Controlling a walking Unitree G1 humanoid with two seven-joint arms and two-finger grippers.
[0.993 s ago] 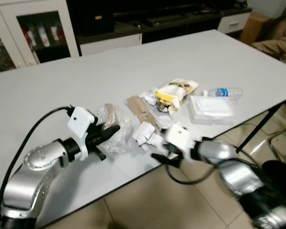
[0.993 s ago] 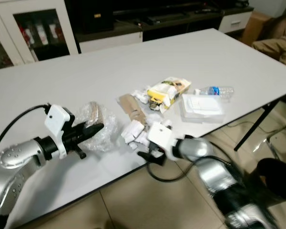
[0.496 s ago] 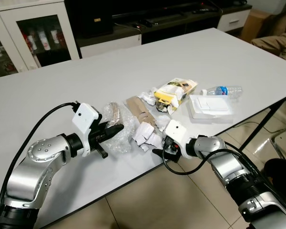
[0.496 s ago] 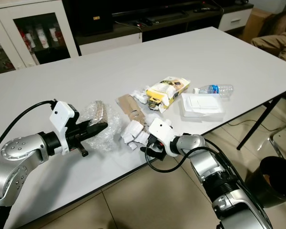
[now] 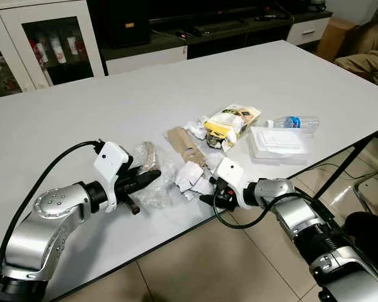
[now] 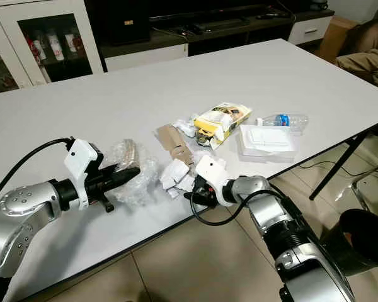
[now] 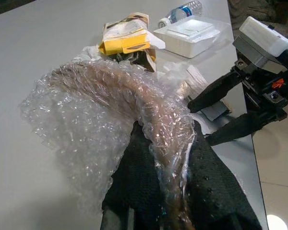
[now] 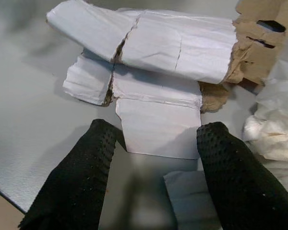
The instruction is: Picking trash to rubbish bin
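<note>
Left claw (image 5: 152,178) pinches crinkly bubble wrap (image 7: 101,110).

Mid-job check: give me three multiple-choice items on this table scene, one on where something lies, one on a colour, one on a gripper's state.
1. Where does the water bottle lie?
A. just beyond the white foam box
B. on the floor
C. in the cabinet

2. What colour is the snack packet's end?
A. blue
B. yellow
C. red

3. What state is the left gripper in?
A. open above the table
B. shut on the bubble wrap
C. shut on the bottle

Answers: 1 A, it rests on the table behind the white foam box. 2 B, the yellow end is plain in the left wrist view. 3 B, its fingers pinch the bubble wrap.
</note>
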